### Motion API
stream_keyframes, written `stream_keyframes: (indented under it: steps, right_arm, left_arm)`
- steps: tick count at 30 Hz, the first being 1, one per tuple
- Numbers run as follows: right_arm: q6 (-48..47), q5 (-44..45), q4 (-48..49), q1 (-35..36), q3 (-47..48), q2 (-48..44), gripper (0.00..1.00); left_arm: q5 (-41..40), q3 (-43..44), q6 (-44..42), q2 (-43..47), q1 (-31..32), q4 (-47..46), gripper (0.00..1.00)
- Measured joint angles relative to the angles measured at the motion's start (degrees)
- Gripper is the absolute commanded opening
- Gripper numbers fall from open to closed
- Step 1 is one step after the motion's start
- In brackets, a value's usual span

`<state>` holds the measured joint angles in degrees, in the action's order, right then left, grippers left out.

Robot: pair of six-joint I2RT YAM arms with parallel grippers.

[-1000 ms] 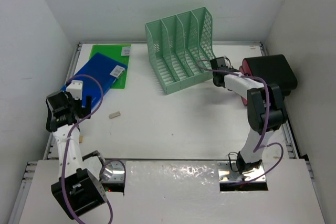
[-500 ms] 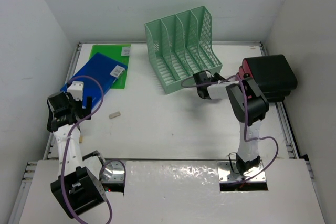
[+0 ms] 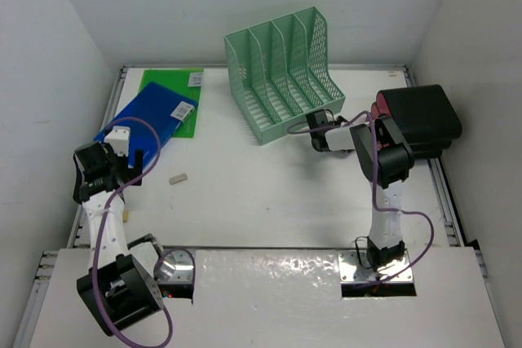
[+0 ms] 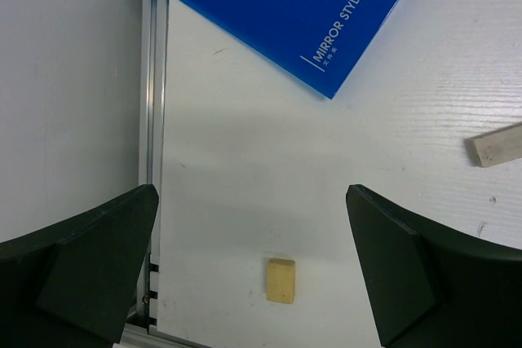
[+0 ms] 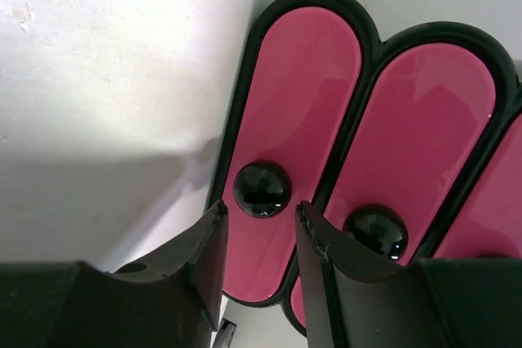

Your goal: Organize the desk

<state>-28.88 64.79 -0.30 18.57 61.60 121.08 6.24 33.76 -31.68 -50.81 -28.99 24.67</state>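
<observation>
The left jaws stood wide apart and empty above the bench (image 4: pixel 245 160), which lay under both arms. A blue folder (image 4: pixel 277 6) lay ahead of them, and a small yellow block (image 4: pixel 280 280) between them. The right jaws were a little apart, holding nothing, just before pink binders (image 5: pixel 298 120).

Desk (image 3: pixel 261 201), folders (image 3: pixel 151 116) left, rack (image 3: pixel 281 79) behind, binders (image 3: pixel 420 116) right
</observation>
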Motion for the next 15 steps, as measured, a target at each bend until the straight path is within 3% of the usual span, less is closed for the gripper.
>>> stream_keyframes:
  steps: [15]
  right_arm:
    - [-4.22,2.93,4.17,-1.36,0.15,3.63,0.37]
  left_arm:
    - [0.02,0.00,0.00,-0.57,0.00,-0.09,1.00]
